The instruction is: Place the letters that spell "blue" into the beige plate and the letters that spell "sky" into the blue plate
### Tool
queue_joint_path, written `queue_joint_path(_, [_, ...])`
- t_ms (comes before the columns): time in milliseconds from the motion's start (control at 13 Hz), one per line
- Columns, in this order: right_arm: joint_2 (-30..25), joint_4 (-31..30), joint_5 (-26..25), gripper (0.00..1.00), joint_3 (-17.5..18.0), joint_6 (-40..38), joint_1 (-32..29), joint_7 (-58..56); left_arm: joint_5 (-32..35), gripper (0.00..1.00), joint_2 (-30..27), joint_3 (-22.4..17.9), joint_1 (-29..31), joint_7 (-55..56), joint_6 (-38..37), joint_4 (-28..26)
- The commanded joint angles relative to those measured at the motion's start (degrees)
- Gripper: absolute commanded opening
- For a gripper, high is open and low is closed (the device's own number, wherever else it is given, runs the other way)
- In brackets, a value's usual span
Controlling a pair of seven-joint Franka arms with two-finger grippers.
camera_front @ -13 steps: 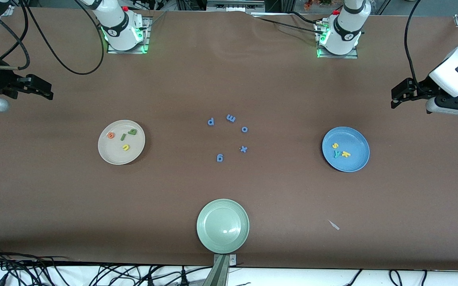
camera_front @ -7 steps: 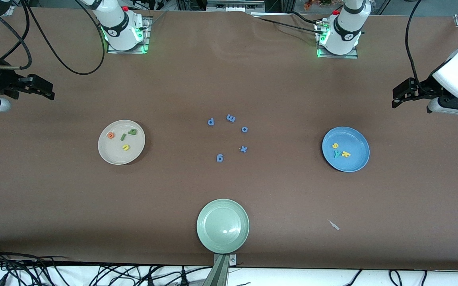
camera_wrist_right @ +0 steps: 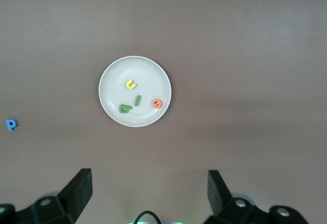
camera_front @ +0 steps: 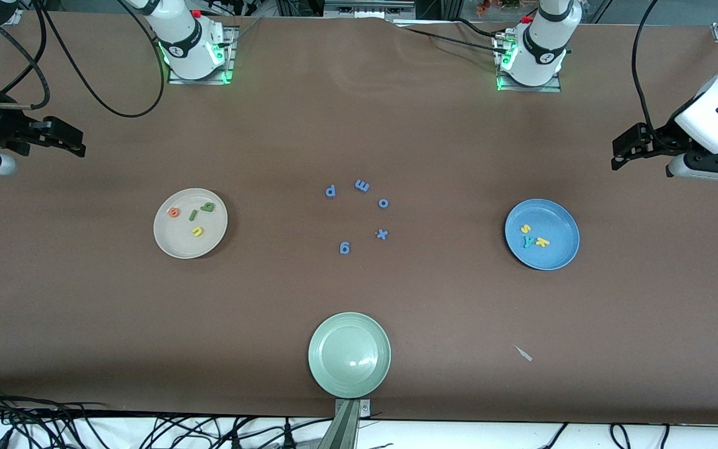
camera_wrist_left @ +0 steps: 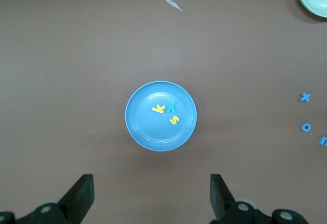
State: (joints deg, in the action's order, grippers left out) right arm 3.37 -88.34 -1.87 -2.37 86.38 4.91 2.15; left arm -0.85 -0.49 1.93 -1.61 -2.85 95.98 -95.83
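Beige plate (camera_front: 171, 240) sits toward the right arm's end of the table and holds all four "blue" letters: green b (camera_front: 209, 207), dark green l (camera_front: 192, 215), yellow u (camera_front: 197, 232), orange e (camera_front: 174, 212). All four lie flat, apart from each other.

Blue plate (camera_front: 555, 255) sits toward the left arm's end and holds yellow s (camera_front: 525, 229), teal y (camera_front: 528, 241) and yellow k (camera_front: 542, 242). The y and k look to be touching; the s is just beside them.

Right gripper (camera_front: 78, 146) hangs over bare table at its own end, fingers spread wide, nothing between them. In the right wrist view the beige plate lies well out ahead of the fingertips, centred between the two fingers (camera_wrist_right: 79, 189).

Left gripper (camera_front: 616, 157) does the same at its end: fingers wide, empty. In the left wrist view the blue plate sits ahead of the fingertips, centred between the fingers (camera_wrist_left: 82, 192).

Both arms are waiting.

Mid-table, between the two plates, blue letters are loose: p (camera_front: 330, 191), m (camera_front: 362, 185), o (camera_front: 383, 202), x (camera_front: 382, 234), g (camera_front: 344, 248). Pale green plate (camera_front: 325, 368) sits nearest the front camera, with nothing in it. A small pale scrap (camera_front: 524, 353) lies on the table nearer to that camera than the blue plate.
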Motion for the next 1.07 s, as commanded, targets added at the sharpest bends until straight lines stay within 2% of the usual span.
queue_joint_path(0, [0.76, 1.77, 0.90, 1.00, -0.18, -0.78, 0.10, -0.48, -1.61, 1.00, -0.47, 0.53, 0.02, 0.48, -0.70, 0.03])
queue_joint_path(997, [0.76, 1.77, 2.92, 1.00, -0.09, -0.78, 0.10, -0.04, -1.61, 1.00, -0.39, 0.62, 0.02, 0.48, -0.70, 0.03])
